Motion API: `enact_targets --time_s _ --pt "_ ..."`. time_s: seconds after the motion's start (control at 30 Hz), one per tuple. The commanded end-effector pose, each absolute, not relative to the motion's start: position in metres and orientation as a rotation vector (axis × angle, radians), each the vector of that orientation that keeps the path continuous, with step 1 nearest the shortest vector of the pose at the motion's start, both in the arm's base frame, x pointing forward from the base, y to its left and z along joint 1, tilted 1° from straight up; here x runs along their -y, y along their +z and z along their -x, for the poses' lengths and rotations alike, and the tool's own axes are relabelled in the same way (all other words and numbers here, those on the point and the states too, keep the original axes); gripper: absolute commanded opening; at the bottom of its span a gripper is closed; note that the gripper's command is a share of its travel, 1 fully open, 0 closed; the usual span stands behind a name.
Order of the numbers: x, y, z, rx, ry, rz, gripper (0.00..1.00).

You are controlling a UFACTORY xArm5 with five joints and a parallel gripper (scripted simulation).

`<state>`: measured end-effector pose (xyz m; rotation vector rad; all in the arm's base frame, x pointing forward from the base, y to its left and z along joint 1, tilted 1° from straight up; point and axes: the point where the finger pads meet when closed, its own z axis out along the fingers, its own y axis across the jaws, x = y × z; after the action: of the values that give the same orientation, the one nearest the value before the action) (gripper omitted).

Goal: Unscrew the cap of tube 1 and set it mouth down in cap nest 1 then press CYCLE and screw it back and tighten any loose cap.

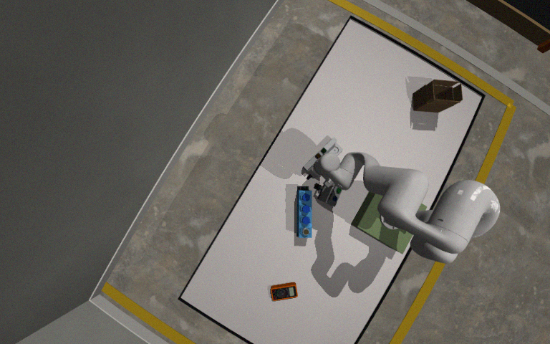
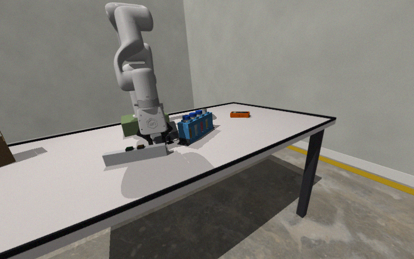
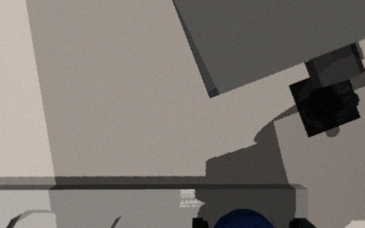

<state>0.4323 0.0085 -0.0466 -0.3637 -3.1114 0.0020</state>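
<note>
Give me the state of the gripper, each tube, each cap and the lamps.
Gripper, open, fingers either side of the loose cap.
Tube 1 cap, off its tube, down at the cap tray.
Tube 1, uncapped.
Tubes 2 to 4, caps on.
Lamps, both look unlit.
</note>
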Motion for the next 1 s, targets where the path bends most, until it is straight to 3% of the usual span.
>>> enact_targets --time_s 0.0,0.97 --pt "-0.009 -0.031 -0.434 3.117 0.021 0.364 0.46" --pt "-0.01 0.092 -0.435 3.117 0.021 0.364 0.46"
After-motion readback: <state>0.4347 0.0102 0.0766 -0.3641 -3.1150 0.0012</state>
